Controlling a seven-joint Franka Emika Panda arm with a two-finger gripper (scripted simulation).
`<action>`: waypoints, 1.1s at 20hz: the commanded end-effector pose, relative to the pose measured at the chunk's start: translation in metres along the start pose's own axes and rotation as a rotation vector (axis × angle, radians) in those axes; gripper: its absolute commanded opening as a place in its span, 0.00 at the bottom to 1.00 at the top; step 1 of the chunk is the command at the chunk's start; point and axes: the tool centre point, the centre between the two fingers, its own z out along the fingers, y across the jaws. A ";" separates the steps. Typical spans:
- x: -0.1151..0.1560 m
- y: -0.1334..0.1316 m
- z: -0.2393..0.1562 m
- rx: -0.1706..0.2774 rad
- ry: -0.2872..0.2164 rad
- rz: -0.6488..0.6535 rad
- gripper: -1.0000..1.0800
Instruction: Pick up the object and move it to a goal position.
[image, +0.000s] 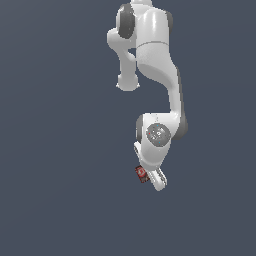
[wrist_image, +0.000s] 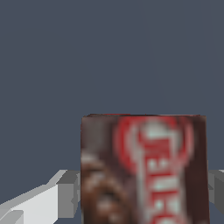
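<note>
The object is a small flat box, dark brown with a red panel and white lettering. In the wrist view it fills the space between my grey fingers, one finger against each side edge. My gripper is shut on it. In the exterior view the box pokes out on the exterior view's left of the white hand. The gripper there shows below the hand, beside the box. I cannot tell whether the box touches the floor.
The white arm reaches down from the top of the exterior view. A plain dark grey-blue surface surrounds it. No goal marker or other object shows.
</note>
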 end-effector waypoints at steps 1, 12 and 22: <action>0.000 -0.001 0.007 0.001 0.000 0.000 0.96; 0.000 -0.002 0.008 0.001 0.000 0.000 0.00; -0.003 -0.002 -0.003 0.001 0.000 0.000 0.00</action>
